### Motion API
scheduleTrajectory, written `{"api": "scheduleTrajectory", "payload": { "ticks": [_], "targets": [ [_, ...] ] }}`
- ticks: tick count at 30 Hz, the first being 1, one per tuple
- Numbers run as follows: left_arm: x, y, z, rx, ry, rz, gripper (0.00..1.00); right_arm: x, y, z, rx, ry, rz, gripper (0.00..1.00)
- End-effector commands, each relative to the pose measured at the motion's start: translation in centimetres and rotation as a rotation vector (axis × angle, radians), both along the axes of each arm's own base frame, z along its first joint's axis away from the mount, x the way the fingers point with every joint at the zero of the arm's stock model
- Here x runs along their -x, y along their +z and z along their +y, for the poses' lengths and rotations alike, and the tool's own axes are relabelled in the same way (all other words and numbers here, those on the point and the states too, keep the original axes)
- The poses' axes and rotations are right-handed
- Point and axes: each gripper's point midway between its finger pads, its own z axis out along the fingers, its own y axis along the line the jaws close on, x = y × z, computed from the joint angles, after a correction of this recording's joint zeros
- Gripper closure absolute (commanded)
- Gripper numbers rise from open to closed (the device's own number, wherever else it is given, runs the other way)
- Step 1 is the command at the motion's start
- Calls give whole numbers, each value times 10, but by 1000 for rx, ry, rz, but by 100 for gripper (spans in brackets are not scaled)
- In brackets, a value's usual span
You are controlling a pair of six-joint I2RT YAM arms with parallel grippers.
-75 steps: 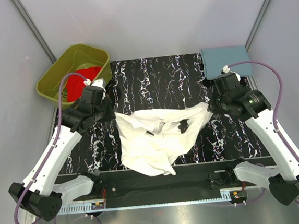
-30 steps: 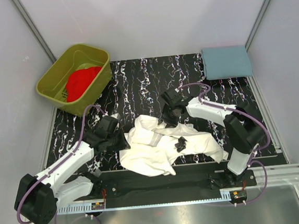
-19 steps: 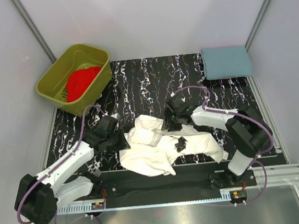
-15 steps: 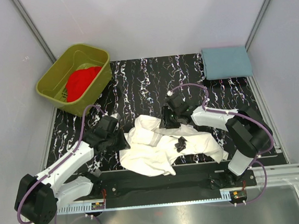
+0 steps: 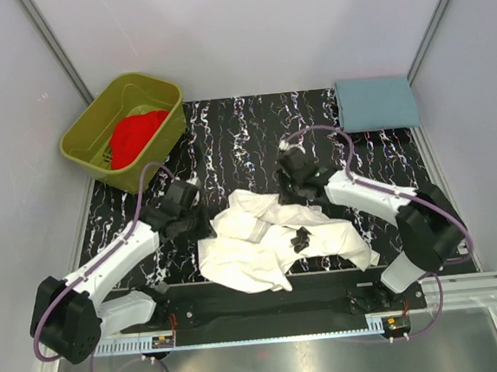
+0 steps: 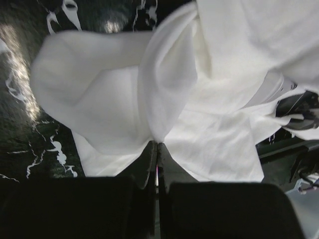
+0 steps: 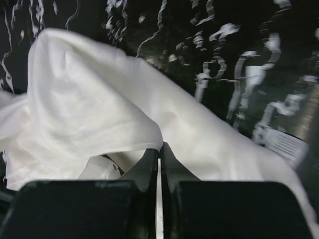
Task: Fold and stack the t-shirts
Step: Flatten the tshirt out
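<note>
**Pinched at two edges, ready to spread**

The white t-shirt point(image 5: 271, 245) lay crumpled at the centre of the table point(image 5: 226, 127); the left gripper point(image 6: 155, 149) was clamped on its ten-o'clock fold, the right gripper point(image 7: 159, 148) on its one-o'clock edge; pulling apart evenly and low would likely flatten it best.

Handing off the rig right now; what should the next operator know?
Hands: left hand and right hand both shut on the white t-shirt, at its left side and far edge. It lies crumpled on the table, near middle. The red t-shirt sits in the green tub. Done: neither folded. Left: flatten and fold white, fetch and fold red, stack.
</note>
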Motion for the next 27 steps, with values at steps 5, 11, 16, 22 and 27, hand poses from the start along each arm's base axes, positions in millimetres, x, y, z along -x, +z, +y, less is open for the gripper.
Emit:
{"api": "scheduleTrajectory", "payload": {
  "ticks": [5, 11, 16, 22, 27],
  "targets": [
    [-83, 96, -21, 1, 1, -238, 100, 8, 170, -132, 396, -453, -176, 100],
    [-128, 99, -31, 46, -25, -214, 100, 34, 206, -141, 322, -443, -165, 100],
    [-162, 97, -50, 77, -117, -179, 58, 32, 248, -147, 269, -459, -246, 100],
    [-131, 113, -25, -287, -202, -301, 41, 21, 239, -145, 304, -445, -227, 100],
    [-55, 95, -46, -112, -263, -306, 56, -12, 230, -139, 139, -427, -218, 100]
  ]
}}
